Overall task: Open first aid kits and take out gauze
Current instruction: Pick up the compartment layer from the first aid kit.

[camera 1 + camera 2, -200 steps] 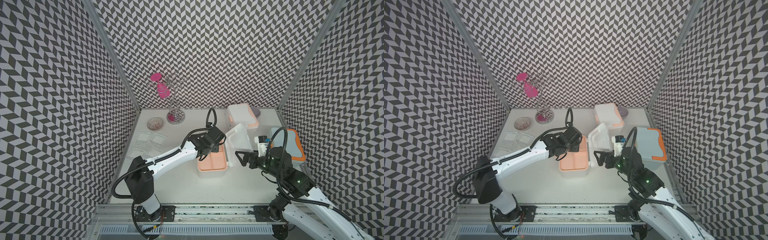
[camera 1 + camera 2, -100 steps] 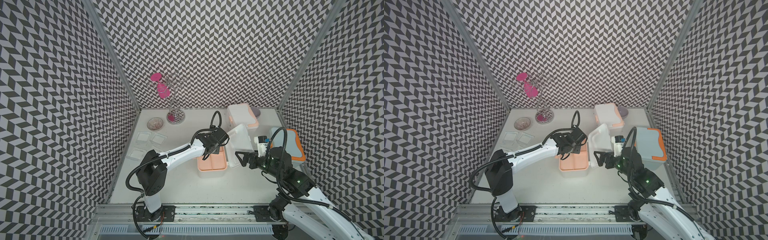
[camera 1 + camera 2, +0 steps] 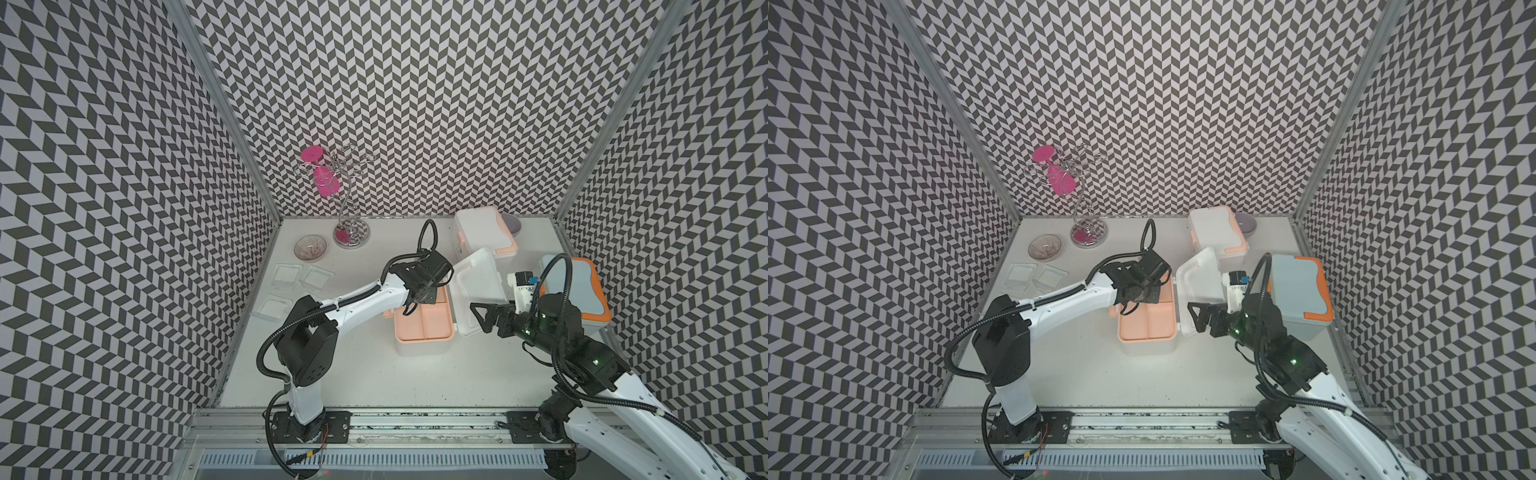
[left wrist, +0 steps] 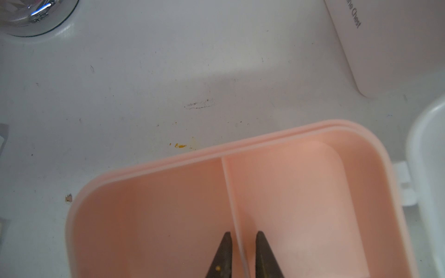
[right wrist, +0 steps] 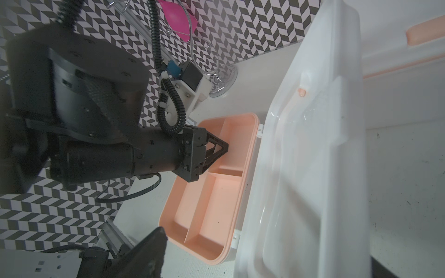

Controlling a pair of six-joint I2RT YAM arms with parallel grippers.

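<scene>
Left gripper reaches down into the open kit. Its two dark fingertips stand narrow on either side of a thin wall with a sliver of peach showing on each side, so I cannot tell whether they touch it. The right gripper stands spread wide just beside the raised lid's near edge, gripping nothing that shows. Largest around the left gripper are the three boxy plastic first aid kits: the open white case directly beneath it, the closed white case with peach trim ahead and to its right, and the closed pale blue case with orange trim beyond the right gripper. The white hinged lid tilts up at the left gripper's right. Under the fingertips lies the peach divided tray, and the compartments that show are bare. Its upright divider is the likely handle: thin moulded plastic, probably light and stiff yet smooth, so a pinch low and mid-length should resist tipping or slipping. Smallest, three flat square gauze pads in clear wrappers lie close together on the left gripper's left. They look featherlight, limp and slick, best taken by a wrapper edge.
</scene>
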